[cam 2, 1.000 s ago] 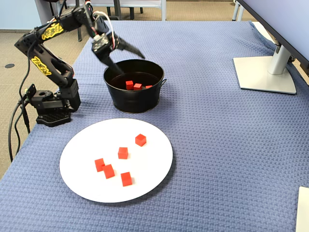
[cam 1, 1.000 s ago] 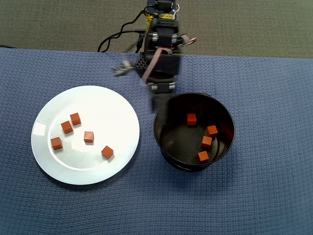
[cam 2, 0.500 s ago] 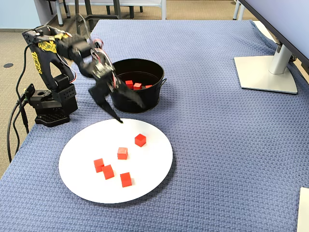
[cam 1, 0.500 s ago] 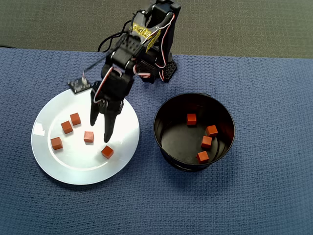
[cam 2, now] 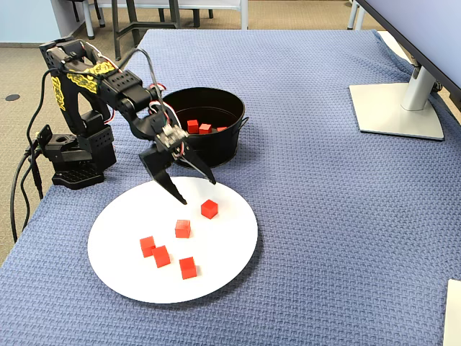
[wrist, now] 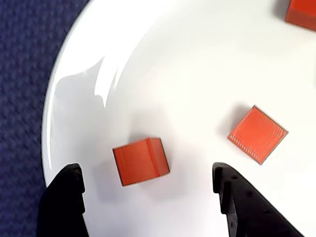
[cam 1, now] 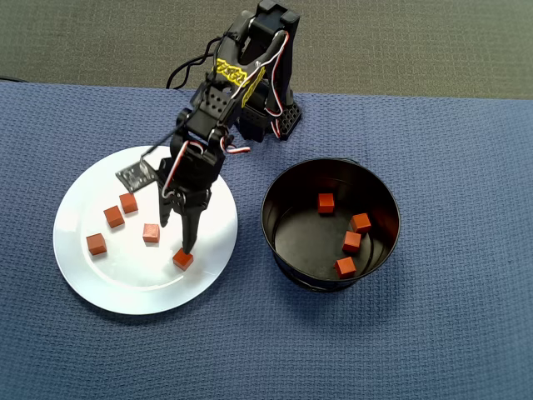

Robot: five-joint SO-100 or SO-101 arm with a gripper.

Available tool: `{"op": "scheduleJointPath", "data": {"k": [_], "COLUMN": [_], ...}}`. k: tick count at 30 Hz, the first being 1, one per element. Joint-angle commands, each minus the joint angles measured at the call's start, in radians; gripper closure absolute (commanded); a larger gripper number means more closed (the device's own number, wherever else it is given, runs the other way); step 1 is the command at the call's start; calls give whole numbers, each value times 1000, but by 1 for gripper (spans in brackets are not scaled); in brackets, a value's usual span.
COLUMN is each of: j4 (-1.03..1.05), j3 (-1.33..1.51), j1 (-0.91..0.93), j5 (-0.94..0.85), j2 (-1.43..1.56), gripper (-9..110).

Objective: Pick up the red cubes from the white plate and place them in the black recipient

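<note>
Open gripper (wrist: 147, 207) hovers over a red cube (wrist: 140, 161) on the white plate (cam 1: 92, 287), left of the black recipient (cam 1: 283, 254).

Glossy white plate (cam 1: 92, 283); matt red cubes (cam 1: 150, 232); shiny black recipient (cam 1: 287, 265); rough woven blue cloth (cam 1: 450, 167).

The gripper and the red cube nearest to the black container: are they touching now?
Apart. In the wrist view, bare white plate shows between the red cube and each finger of the open gripper.
</note>
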Motion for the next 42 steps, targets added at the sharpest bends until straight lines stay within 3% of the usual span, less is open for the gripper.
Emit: {"op": "scheduleJointPath", "data": {"k": [1,8,23,42], "j4": [-41,-256,-250,-245], "j3": [-66,29,95,17], "j1": [-28,-66,-144,-63], "j5": [-11,-118,-167,-262], "j2": [-48,-74,8,-64], "gripper": [75,79,79,78]}}
